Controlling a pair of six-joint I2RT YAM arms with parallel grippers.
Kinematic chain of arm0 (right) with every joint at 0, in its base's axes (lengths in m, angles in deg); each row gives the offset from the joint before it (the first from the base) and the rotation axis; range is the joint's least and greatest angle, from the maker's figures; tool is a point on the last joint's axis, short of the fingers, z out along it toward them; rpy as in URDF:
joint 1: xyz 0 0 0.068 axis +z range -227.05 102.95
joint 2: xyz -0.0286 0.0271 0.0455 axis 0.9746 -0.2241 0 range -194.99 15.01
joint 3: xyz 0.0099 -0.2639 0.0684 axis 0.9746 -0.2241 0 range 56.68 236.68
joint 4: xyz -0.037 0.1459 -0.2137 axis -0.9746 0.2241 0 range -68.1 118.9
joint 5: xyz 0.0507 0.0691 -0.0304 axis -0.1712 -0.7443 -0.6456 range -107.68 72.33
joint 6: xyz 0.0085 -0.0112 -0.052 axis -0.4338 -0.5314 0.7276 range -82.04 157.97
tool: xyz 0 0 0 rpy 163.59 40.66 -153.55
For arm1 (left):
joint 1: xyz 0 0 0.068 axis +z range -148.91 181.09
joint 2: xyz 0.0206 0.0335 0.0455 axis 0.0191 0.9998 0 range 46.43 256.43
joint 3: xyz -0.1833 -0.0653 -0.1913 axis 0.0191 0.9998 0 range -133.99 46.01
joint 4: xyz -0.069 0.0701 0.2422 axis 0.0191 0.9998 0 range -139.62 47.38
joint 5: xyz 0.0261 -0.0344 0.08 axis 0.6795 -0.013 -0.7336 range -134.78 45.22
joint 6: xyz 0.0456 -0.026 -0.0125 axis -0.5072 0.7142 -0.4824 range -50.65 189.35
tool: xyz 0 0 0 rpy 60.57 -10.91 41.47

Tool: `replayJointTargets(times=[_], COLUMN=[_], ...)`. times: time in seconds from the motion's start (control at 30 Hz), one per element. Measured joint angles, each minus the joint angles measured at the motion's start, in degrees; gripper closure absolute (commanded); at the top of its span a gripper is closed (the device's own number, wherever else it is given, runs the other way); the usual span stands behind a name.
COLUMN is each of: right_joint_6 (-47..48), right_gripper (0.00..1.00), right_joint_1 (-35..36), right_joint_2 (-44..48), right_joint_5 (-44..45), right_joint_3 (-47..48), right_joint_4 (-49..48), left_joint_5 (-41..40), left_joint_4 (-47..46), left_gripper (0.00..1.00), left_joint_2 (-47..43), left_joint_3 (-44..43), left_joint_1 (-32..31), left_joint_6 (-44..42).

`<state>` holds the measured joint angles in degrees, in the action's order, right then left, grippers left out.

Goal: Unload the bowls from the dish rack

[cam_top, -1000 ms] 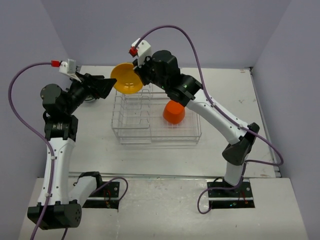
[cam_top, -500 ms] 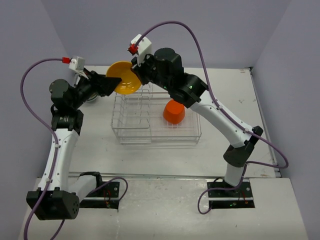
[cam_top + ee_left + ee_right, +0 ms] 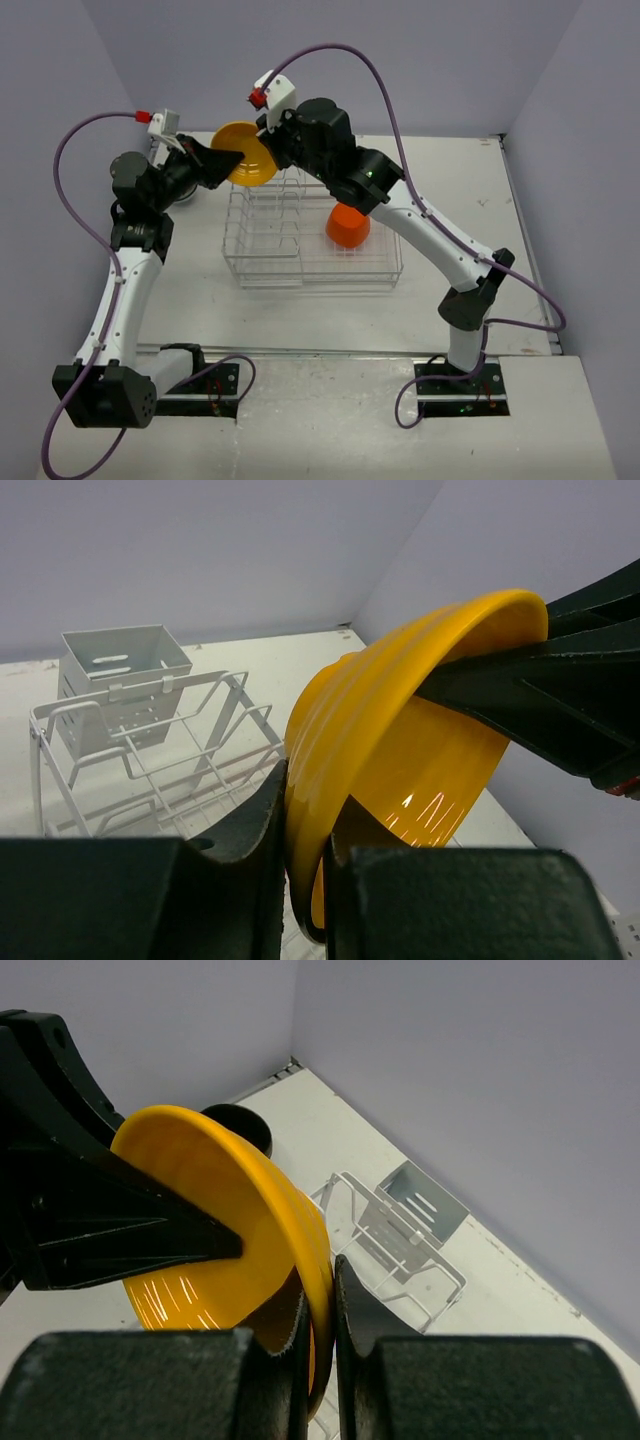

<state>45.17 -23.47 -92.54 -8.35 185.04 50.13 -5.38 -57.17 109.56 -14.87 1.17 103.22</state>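
Toward the upper left of the overhead view, above the upper left corner of the dish rack, a yellow bowl hangs in the air, tilted on edge. The left pincer pinches one side of its rim and the right pincer pinches the opposite side. An orange-red bowl sits upside down in the rack's low basket, near frame centre. Unloading looks partly done: one bowl lifted out but not set down, at least one left inside. The other bowls cannot be made out clearly.
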Motion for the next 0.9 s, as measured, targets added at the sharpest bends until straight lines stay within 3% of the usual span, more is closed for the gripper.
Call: replayJointTargets(times=[0.17, 0.2, 0.23, 0.33, 0.37, 0.4, 0.5, 0.6, 0.9], right_joint_6=[-0.04, -0.07, -0.11, 0.31, 0.46, 0.48, 0.81, 0.66, -1.40], right_gripper=[1.00, 0.95, 0.79, 0.73, 0.60, 0.55, 0.51, 0.31, 0.29], right_joint_1=[0.07, 0.11, 0.11, 0.20, 0.33, 0.39, 0.55, 0.76, 0.79], right_joint_2=[-0.09, -0.09, -0.09, 0.00, 0.02, 0.02, 0.04, 0.33, 8.44], right_joint_5=[0.50, 0.59, 0.68, 0.17, 0.24, 0.26, 0.68, 1.90, 8.57], right_joint_3=[0.33, 0.35, 0.42, 0.42, 0.42, 0.42, 0.42, 0.42, -3.82], right_joint_4=[-0.22, -0.46, -0.68, -0.55, -0.57, -0.50, -0.24, 0.24, 0.94], left_joint_5=[-1.25, -1.55, -1.88, -4.22, -5.07, -6.05, -8.37, -9.62, -17.07], left_joint_4=[2.97, 3.65, 4.50, 6.54, 6.86, 7.41, 9.49, 10.82, 18.91], left_gripper=[1.00, 1.00, 1.00, 1.00, 1.00, 1.00, 1.00, 1.00, 1.00], left_joint_2=[0.00, 0.00, 0.00, 0.24, 0.55, 0.85, 2.05, 3.45, 8.96], left_joint_3=[-1.70, -2.23, -2.80, -4.31, -4.74, -5.27, -6.73, -8.00, -17.03], left_joint_1=[-0.24, -0.24, -0.28, -0.09, 0.17, 0.39, 0.44, 0.44, 0.57], left_joint_6=[-0.46, -0.50, -0.61, 0.04, 0.13, 0.24, 0.74, 1.01, -0.63])
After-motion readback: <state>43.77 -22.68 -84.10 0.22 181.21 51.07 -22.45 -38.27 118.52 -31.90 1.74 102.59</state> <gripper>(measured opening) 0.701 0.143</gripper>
